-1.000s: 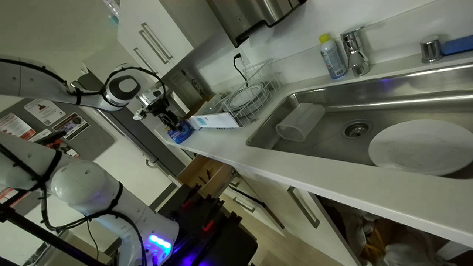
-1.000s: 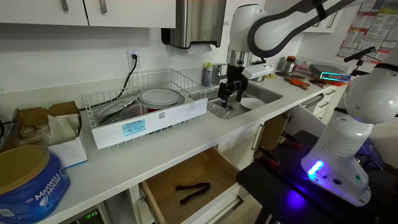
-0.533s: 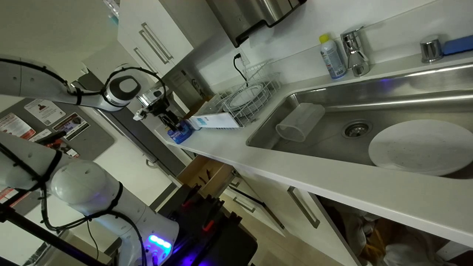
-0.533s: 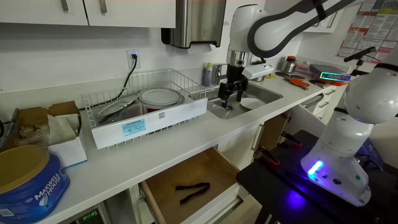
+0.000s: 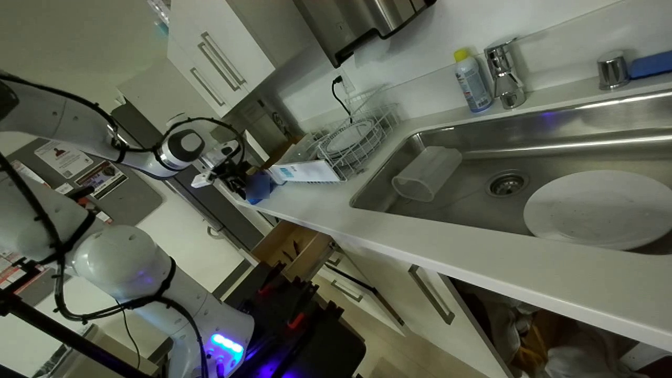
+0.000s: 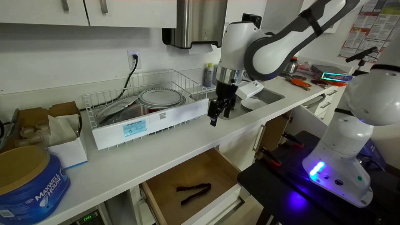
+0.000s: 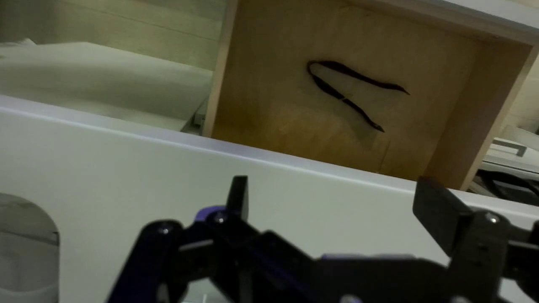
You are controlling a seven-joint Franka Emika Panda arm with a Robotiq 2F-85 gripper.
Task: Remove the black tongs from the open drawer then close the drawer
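Note:
The black tongs (image 6: 197,195) lie spread in a V on the floor of the open drawer (image 6: 215,170). In the wrist view the tongs (image 7: 356,75) lie past the counter edge, inside the drawer (image 7: 269,97), bend toward the left. In an exterior view the drawer (image 5: 278,244) shows small, with the tongs as two dark bits. My gripper (image 6: 220,118) is above the white counter near the dish rack, higher than the drawer and not touching it. In the wrist view the gripper (image 7: 330,187) is open, with only counter seen between its fingers.
The counter (image 6: 175,150) edge overhangs the drawer's back. A wire dish rack (image 6: 150,120) with plates stands beside the gripper. A blue coffee can (image 6: 34,187) and a box (image 6: 70,153) stand farther along. The sink (image 5: 472,215) holds a plate and a clear container.
In an exterior view my gripper has moved left and down, over the counter near the dish rack. The tongs and the drawer have not moved.

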